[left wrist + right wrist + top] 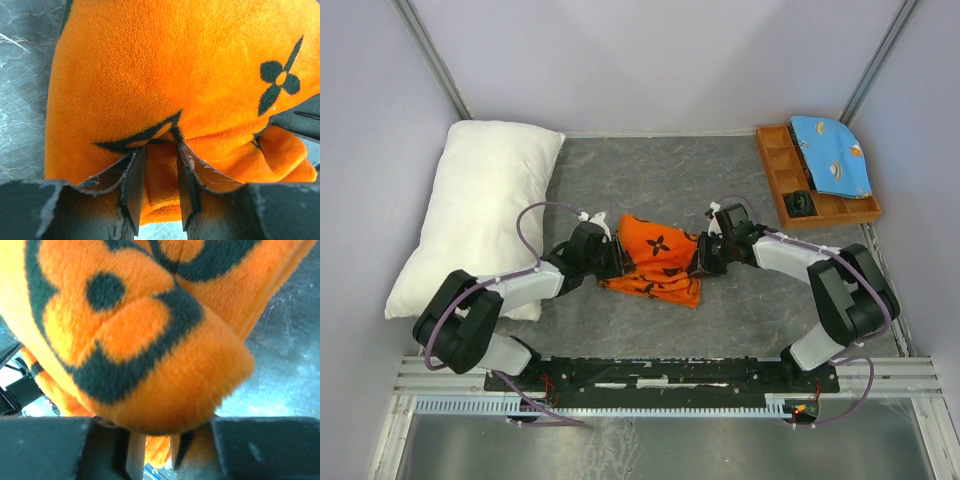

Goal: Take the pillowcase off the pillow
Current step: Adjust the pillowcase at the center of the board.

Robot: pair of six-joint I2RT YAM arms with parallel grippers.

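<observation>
On the tabletop (650, 180), between the two arms: the pillowcase (657, 260) sits as a crumpled orange heap, fully off the pillow (485, 205). Pillow lies bare and white against the left wall, well apart from the cloth, no orange on it.

Step, as I read it: separation is done, what's in hand is the let-go. Left gripper (617, 258) is at the heap's left edge. Its wrist view shows the jaws parted over the orange pile, cloth filling the gap between them. Right gripper (702, 258) is at the right edge. Its wrist view is mostly a fat roll of fabric bulging over the jaws, with a sliver of orange between them, so I can't tell whether it's clamped or slack.

Next move probably calls for closing both jaws on the cloth again, then spreading it out flatter. Risk: plush nap snags and the cloth bunches up at a jaw.

Cloth look: thick velvety pile, bright orange, black four-petal flower and star motifs, folded over itself in several layers, lower edge flat on the tabletop.
</observation>
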